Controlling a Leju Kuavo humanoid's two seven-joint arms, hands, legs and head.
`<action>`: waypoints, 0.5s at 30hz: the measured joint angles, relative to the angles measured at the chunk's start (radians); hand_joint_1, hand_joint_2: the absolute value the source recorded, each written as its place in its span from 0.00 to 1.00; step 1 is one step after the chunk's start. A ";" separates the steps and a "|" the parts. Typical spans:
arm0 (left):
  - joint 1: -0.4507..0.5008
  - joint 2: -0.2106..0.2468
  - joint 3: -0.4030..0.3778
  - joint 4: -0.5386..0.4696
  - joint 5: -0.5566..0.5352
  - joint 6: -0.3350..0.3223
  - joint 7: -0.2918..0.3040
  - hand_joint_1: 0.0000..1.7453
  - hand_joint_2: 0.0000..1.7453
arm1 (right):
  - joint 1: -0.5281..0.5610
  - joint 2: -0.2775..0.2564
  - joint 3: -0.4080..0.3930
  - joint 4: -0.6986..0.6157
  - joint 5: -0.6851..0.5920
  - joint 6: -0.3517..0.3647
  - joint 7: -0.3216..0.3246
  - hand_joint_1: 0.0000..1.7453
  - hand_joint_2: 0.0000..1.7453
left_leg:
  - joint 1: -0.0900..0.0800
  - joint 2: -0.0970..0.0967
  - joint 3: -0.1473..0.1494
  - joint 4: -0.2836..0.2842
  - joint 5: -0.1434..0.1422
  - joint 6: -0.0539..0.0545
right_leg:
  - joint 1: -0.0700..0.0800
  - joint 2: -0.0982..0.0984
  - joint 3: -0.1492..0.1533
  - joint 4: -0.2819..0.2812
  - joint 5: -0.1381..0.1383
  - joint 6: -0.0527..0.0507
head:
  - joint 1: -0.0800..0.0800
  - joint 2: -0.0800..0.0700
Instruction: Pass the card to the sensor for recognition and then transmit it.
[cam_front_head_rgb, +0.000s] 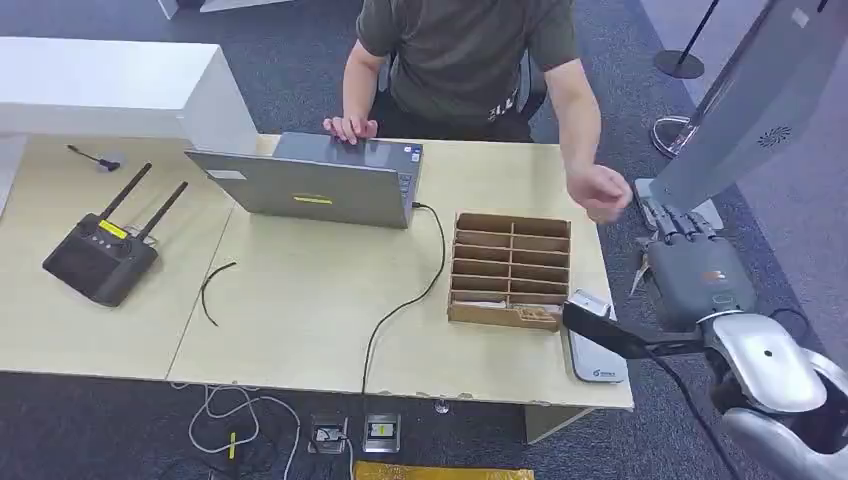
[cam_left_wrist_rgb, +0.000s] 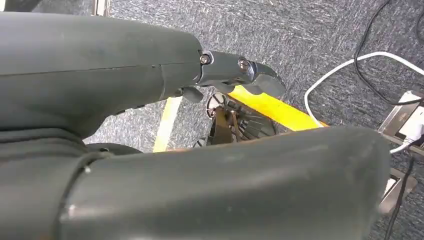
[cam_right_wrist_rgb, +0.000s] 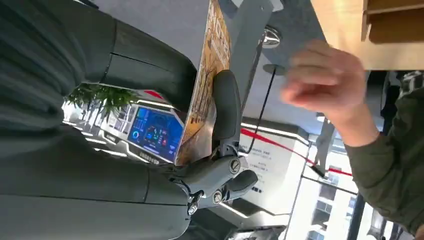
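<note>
Tabletop (cam_front_head_rgb: 300, 310) of pale wood carries a grey open laptop (cam_front_head_rgb: 320, 185), a brown wooden compartment box (cam_front_head_rgb: 510, 268) and a flat white card sensor (cam_front_head_rgb: 597, 350) at its right edge. Beyond that edge the right hand (cam_right_wrist_rgb: 165, 150) pinches the colourfully printed card (cam_right_wrist_rgb: 202, 95) between thumb and finger, with a seated person's hand (cam_front_head_rgb: 598, 190) just beside it. The left hand (cam_left_wrist_rgb: 190, 125) hangs over carpet, fingers open and holding nothing.

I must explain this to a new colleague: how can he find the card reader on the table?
Start at the wooden table and go to its right front corner. Beside the brown compartment box lies the card reader, a flat light-grey pad, the only pale, flat device there.
</note>
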 joint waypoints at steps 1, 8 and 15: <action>0.000 0.000 0.000 0.000 0.000 0.001 0.000 0.00 0.00 | 0.003 0.000 0.001 0.003 -0.005 -0.003 -0.001 1.00 1.00 | 0.000 0.000 0.000 0.000 0.000 0.000 | 0.000 0.000 0.000 0.000 0.000 0.000 | 0.000 0.000; 0.000 0.000 -0.002 0.000 0.000 0.009 0.000 0.00 0.00 | 0.042 0.001 0.012 0.042 -0.042 -0.054 -0.004 1.00 1.00 | 0.000 0.000 0.000 0.000 0.000 0.000 | 0.000 0.000 0.000 0.000 0.000 0.000 | 0.000 0.000; 0.000 0.000 -0.010 0.000 0.000 0.009 0.000 0.00 0.00 | 0.088 0.006 0.019 0.089 -0.054 -0.105 -0.012 1.00 1.00 | 0.000 0.000 0.000 0.000 0.000 0.000 | 0.000 0.000 0.000 0.000 0.000 0.000 | 0.000 0.000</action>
